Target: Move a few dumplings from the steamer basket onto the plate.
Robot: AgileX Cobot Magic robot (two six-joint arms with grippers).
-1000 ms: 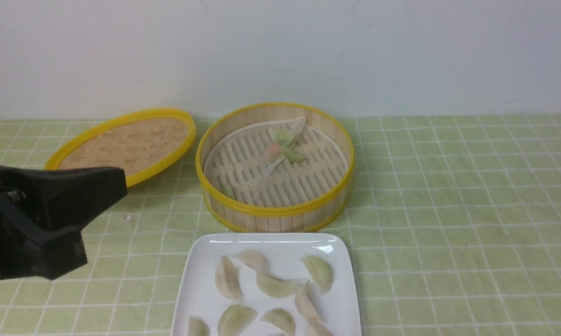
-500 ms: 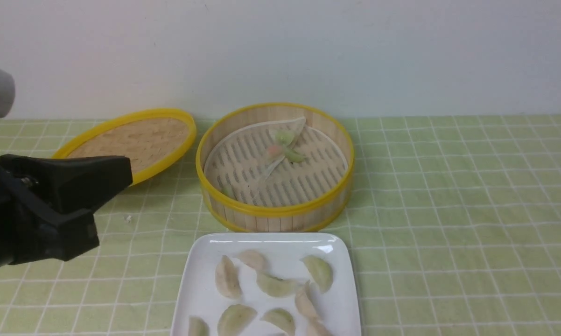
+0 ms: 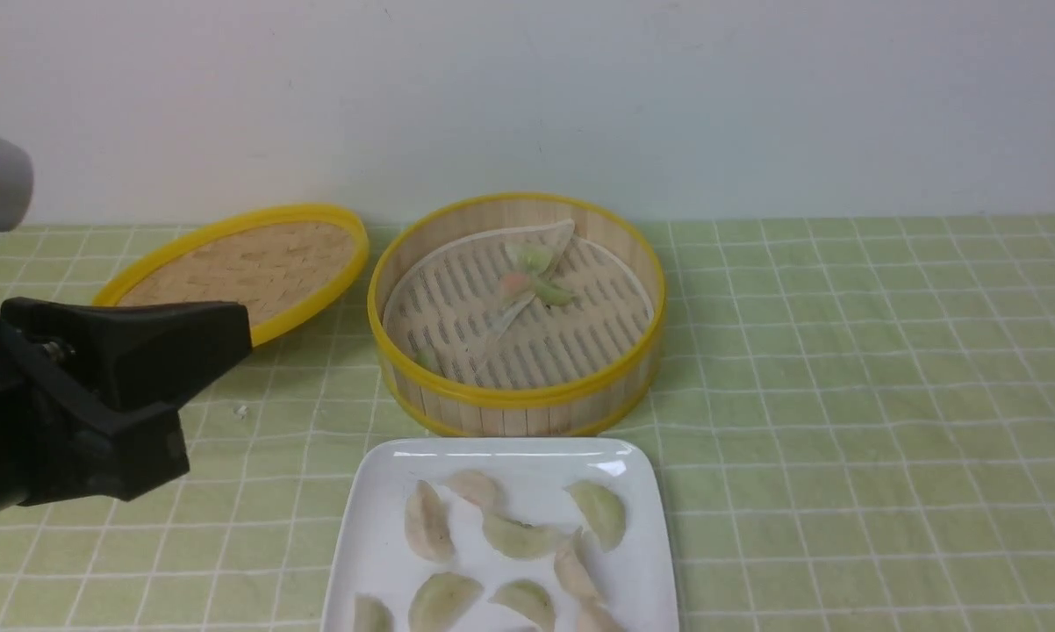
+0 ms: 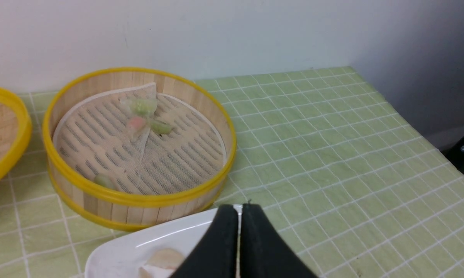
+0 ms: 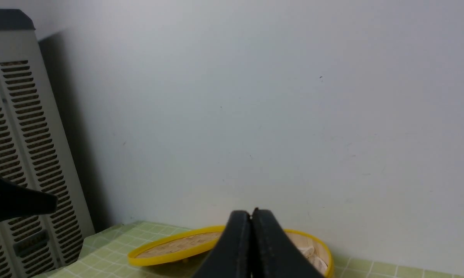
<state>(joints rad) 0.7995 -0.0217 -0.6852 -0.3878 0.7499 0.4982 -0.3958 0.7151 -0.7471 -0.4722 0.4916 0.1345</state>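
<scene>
The round bamboo steamer basket stands upright near the far edge of the surface, with greenish dumplings inside. The white square plate lies at the near edge and bears several pale dumplings.

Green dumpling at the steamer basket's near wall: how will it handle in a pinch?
The dumpling is probably soft: thin, translucent-looking skin, so a hard pinch may tear it. Likely light, being small. It lies by the steamer basket wall, so a push would probably wedge it rather than roll it.

Green checked tablecloth w/ woven lid on L, steamer basket beside it, plate just in front.
</scene>
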